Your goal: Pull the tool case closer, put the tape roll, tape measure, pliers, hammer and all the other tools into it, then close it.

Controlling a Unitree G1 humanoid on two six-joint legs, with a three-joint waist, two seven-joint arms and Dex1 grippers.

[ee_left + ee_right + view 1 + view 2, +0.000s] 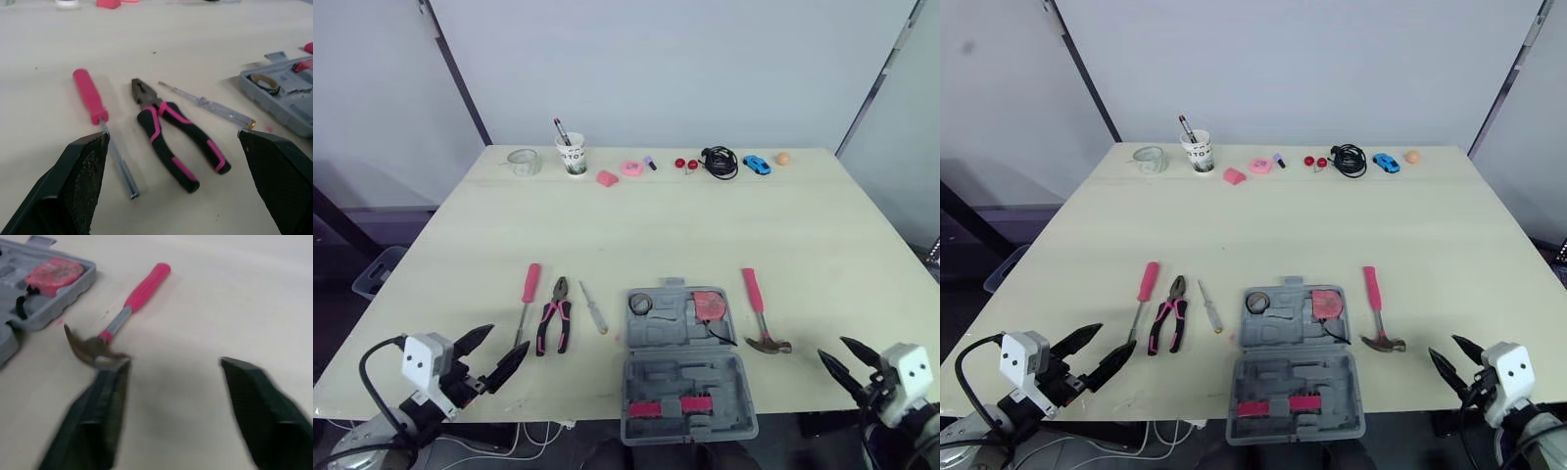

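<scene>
The grey tool case lies open at the table's near edge, holding a tape roll and a pink tape measure. Left of it lie a clear-handled screwdriver, pink-and-black pliers and a pink-handled screwdriver. A pink-handled hammer lies to the case's right. My left gripper is open near the table's front left edge, short of the pliers and pink screwdriver. My right gripper is open at the front right, just short of the hammer.
Along the far edge stand a glass jar, a cup with a pen, pink items, red balls, a black cable, a blue toy car and an orange ball. The table's middle is bare.
</scene>
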